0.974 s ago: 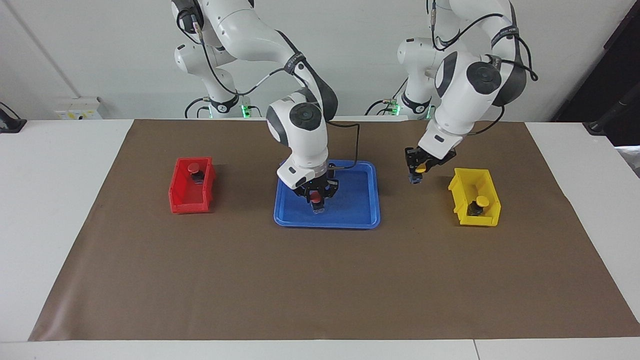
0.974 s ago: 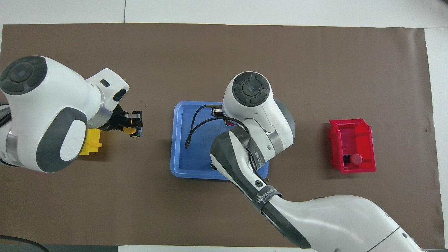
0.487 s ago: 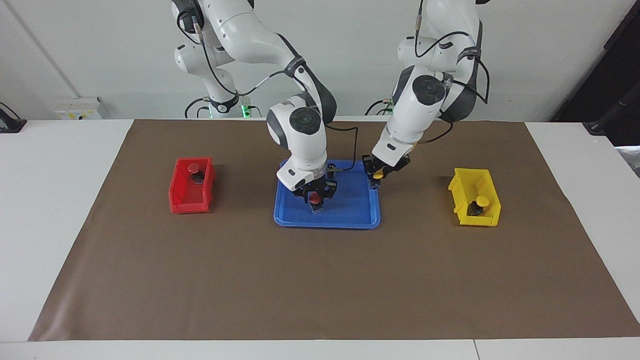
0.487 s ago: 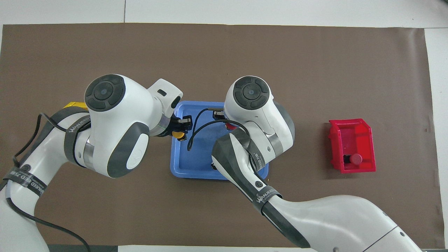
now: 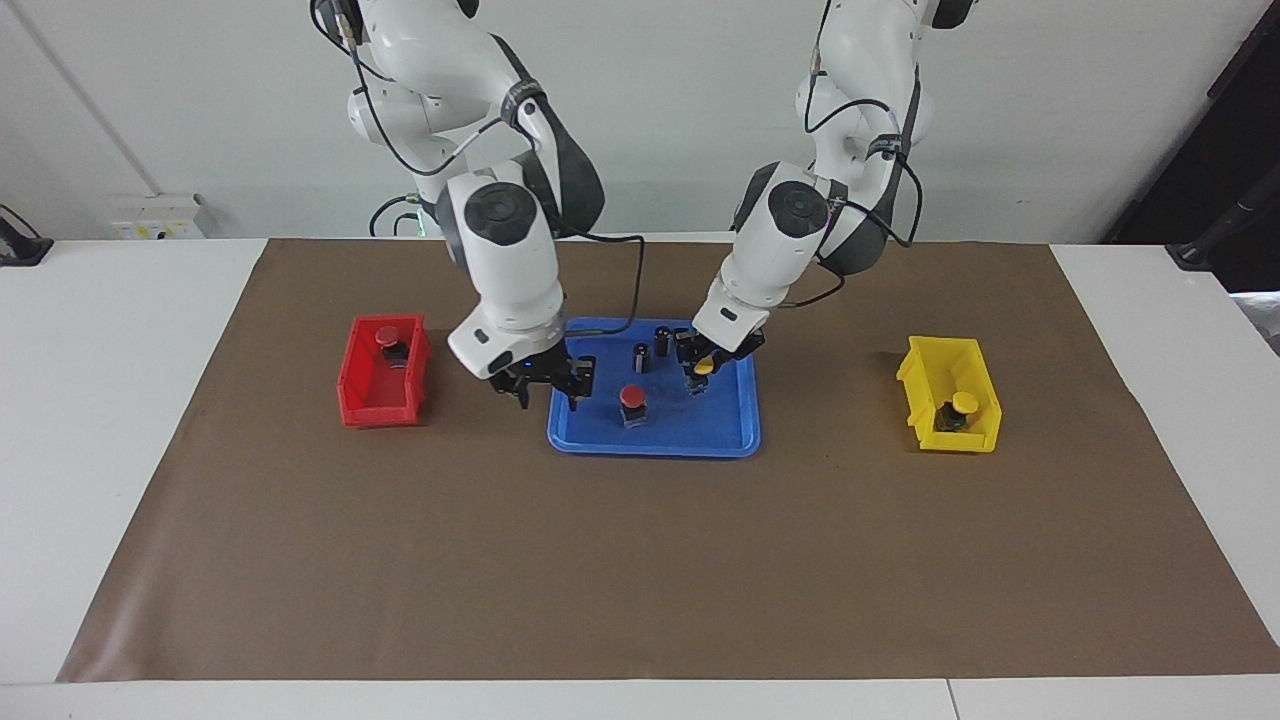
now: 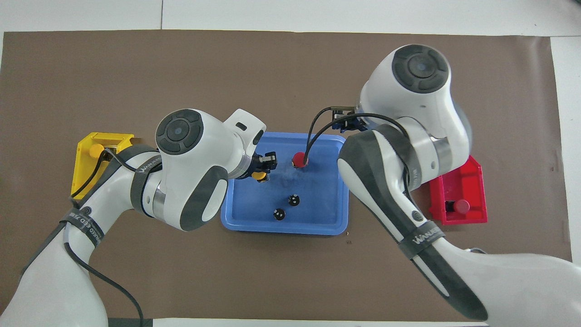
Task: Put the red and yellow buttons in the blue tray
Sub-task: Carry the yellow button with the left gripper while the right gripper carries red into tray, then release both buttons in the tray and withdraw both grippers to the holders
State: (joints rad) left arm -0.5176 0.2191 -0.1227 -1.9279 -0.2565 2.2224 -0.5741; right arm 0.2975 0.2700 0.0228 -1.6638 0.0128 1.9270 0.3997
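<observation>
Progress: one red button (image 5: 632,397) sits in the tray (image 5: 655,443). Left gripper (image 5: 700,372), over the tray, pinches a yellow button (image 5: 704,367). Right gripper (image 5: 545,385), jaws spread, is empty above the tray's edge. Two buttons remain in bins.

The blue tray (image 5: 735,425) looks like smooth moulded plastic with a faint sheen – so do the red bin (image 5: 362,385) and the yellow bin (image 5: 975,385). The buttons carry smooth plastic caps: a red button (image 5: 632,397) in the tray and a yellow button (image 5: 704,368) held above it. Two small dark cylinders (image 5: 651,350) look matt black. The brown sheet (image 5: 640,560) over the table is matt, paper-like, faintly creased – the white tabletop (image 5: 120,330) looks smooth. Both arm shells are glossy white plastic with matt grey joints.
</observation>
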